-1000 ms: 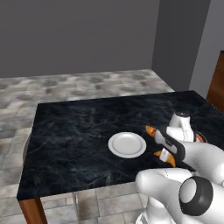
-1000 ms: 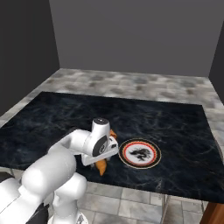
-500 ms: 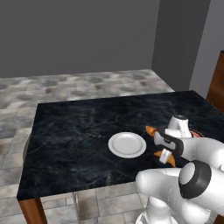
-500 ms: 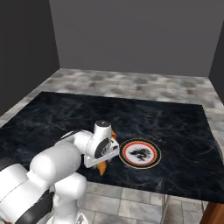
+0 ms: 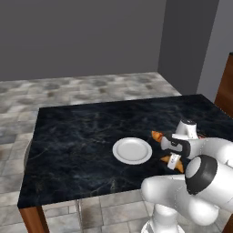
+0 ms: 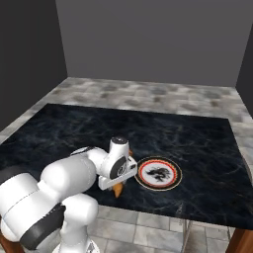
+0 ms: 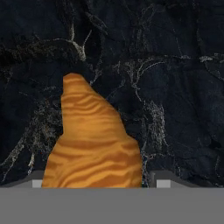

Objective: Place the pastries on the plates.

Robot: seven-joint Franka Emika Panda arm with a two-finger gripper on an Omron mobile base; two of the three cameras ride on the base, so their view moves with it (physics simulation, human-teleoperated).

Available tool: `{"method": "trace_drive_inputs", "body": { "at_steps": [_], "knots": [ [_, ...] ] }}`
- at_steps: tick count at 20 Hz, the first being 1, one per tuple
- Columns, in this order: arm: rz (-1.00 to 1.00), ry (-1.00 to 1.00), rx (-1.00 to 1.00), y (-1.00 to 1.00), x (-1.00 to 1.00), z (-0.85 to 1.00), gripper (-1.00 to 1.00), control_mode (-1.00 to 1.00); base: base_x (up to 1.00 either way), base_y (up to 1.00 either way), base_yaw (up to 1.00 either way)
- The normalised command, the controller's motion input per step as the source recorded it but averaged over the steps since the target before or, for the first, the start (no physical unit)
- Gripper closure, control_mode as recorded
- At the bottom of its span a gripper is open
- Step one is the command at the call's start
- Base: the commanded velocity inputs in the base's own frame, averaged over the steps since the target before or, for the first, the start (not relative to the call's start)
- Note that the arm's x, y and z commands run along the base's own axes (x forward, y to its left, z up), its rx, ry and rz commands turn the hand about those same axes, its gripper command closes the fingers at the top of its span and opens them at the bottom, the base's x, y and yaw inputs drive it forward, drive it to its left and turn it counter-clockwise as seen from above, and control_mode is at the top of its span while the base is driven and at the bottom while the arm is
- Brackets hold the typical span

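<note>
The near croissant (image 7: 94,140) lies on the black table between my gripper (image 7: 99,183) fingertips, which stand apart on either side of it, the right one (image 7: 162,183) with a small gap. In the base views my gripper (image 5: 172,160) hangs low over this croissant (image 5: 178,166) (image 6: 117,189). The second croissant (image 5: 157,135) lies just beyond the hand, and shows as an orange sliver (image 6: 131,154) beside the wrist. The plain white plate (image 5: 132,150) sits to the left of the hand. The red-and-dark-rimmed plate (image 6: 158,173) sits to its right. Both plates hold nothing.
The black marble table (image 5: 82,132) has a front edge (image 6: 163,210) close below the near croissant. A wooden leg (image 5: 34,218) stands at its corner. Grey tiled floor and dark walls surround it.
The hand has settled slightly lower over the near croissant and the arm's elbow has shifted. The near croissant has moved slightly; the other croissant and the plates lie where they were.
</note>
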Motion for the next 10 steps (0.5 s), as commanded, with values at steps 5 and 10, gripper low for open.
{"method": "trace_drive_inputs", "body": {
  "at_steps": [5,10],
  "knots": [
    [0.00,0.00,0.00,0.00,0.00,0.00,1.00,-1.00,0.00,0.00,0.00],
    [0.01,-0.01,0.00,0.00,-0.02,0.10,1.00,-1.00,0.00,0.00,0.00]
  ]
}}
